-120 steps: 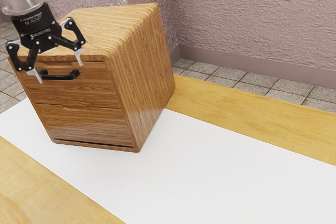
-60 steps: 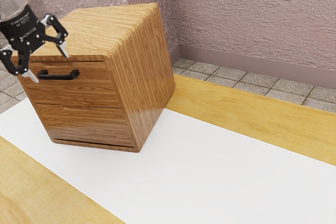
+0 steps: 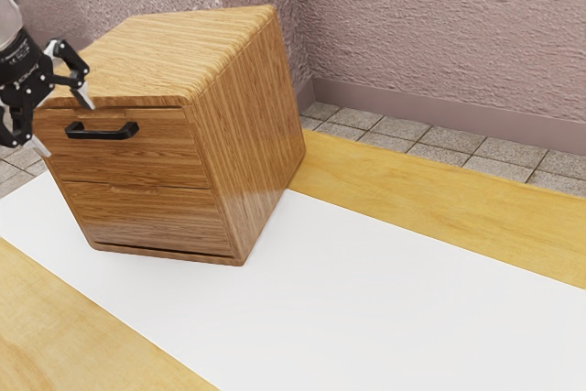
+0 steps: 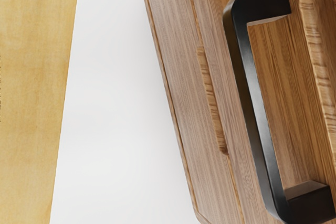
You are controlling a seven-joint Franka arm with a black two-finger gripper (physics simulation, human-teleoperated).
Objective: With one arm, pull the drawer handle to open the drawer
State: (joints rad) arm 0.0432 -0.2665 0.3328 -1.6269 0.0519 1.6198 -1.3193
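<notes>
Closest in the exterior view lies a strip of the light wooden worktop (image 3: 55, 336), and over its middle runs a broad white sheet (image 3: 366, 299) that crosses the scene from the exterior view's left down to its lower right. On that sheet stands a wooden cabinet (image 3: 243, 125), turned so that one corner faces the camera, its grained top and its side both in sight. Its front carries two drawer fronts, one above the other: the lower drawer (image 3: 146, 212) is plain, and the upper drawer (image 3: 128, 153) bears the black drawer handle (image 3: 101, 130), a flat bar lying level across its upper part. The upper drawer's front sits flush with the face of the cabinet. At the exterior view's left edge the black gripper (image 3: 63, 123) hangs in front of the handle's left end, its fingers (image 3: 84, 93) spread wide and closed on nothing; one tip is up by the cabinet's top front edge, the other lower, off the cabinet's left corner. From the wrist view the drawer handle (image 4: 257, 103) is close ahead of the hand, standing off the wood of the drawer (image 4: 286, 103) on two short posts, with the white sheet (image 4: 121, 103) and the worktop (image 4: 31, 103) beyond the cabinet's front. Behind the cabinet the worktop's far wooden band runs on, then a grey tiled floor (image 3: 439, 144), and last a rough pinkish wall (image 3: 439, 25) that meets in a corner just behind the cabinet.
</notes>
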